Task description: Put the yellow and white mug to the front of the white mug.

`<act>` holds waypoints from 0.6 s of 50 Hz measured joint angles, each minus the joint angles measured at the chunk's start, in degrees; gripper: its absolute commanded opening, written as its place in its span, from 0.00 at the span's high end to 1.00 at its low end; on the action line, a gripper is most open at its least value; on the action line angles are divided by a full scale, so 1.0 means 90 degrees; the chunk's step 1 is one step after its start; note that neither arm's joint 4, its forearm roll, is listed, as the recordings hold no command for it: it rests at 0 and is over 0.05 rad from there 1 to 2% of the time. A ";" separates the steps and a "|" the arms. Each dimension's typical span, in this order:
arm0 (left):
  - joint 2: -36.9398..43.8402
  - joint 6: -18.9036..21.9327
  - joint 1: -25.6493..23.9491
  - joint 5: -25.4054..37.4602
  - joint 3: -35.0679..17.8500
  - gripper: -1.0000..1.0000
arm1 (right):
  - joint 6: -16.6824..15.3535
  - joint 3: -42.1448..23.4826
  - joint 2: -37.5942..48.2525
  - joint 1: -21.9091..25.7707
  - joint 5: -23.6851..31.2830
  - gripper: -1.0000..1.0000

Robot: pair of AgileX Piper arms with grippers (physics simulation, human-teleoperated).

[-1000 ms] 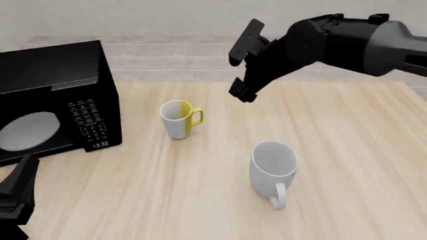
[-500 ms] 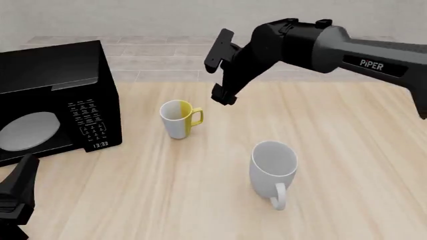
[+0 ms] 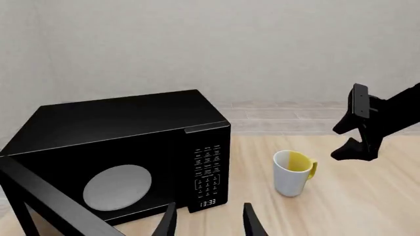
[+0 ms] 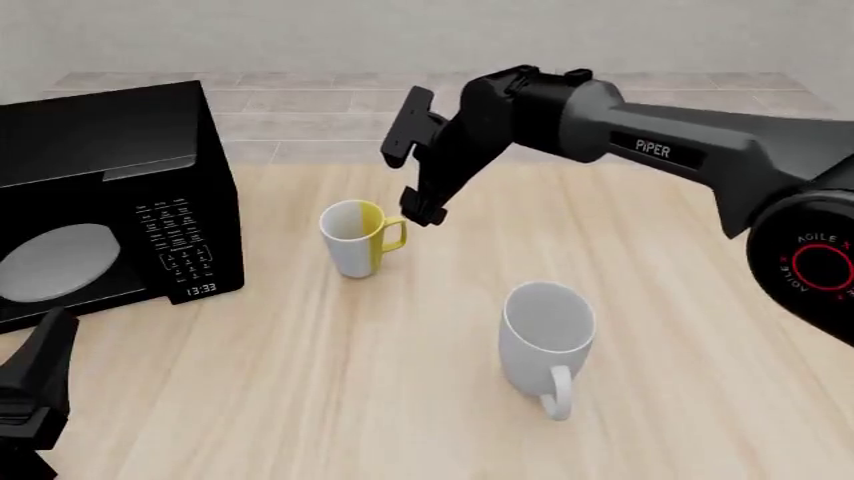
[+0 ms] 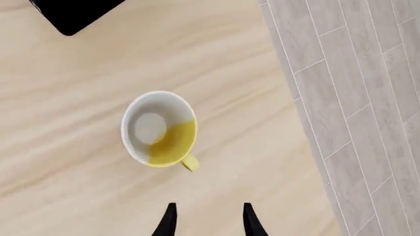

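The yellow and white mug (image 4: 358, 238) stands upright on the table, its yellow handle pointing right. It also shows in the left wrist view (image 3: 292, 172) and from above in the right wrist view (image 5: 159, 129). The white mug (image 4: 547, 335) stands nearer and to the right, handle toward the front. My right gripper (image 4: 414, 168) hangs open just above and right of the yellow and white mug, holding nothing; its fingertips (image 5: 169, 220) frame bare table beside the mug's handle. My left gripper (image 4: 34, 390) sits low at the near left, open and empty, as its wrist view (image 3: 208, 226) shows.
A black microwave (image 4: 107, 200) stands at the left of the table, close to the yellow and white mug. The table's far edge (image 4: 601, 165) runs behind the right arm, with tiled floor beyond. Bare wood lies between the two mugs.
My right arm has swung left and down, bringing its open gripper from the table's right rear to just beside the yellow and white mug. Mugs and left arm have not moved.
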 measured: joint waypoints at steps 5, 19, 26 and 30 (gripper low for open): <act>0.0000 0.0000 0.0000 0.0000 0.0000 0.00 | -0.0058 -0.0094 0.0164 0.0000 0.0026 0.00; 0.0000 0.0000 0.0000 0.0000 0.0000 0.00 | -0.0243 -0.0205 0.0496 0.0009 0.0040 0.00; 0.0000 0.0000 0.0000 0.0000 0.0000 0.00 | -0.0290 -0.0268 0.0625 0.0021 0.0063 0.00; 0.0000 0.0000 0.0000 0.0000 0.0000 0.00 | -0.0318 -0.0321 0.0694 0.0030 0.0088 0.00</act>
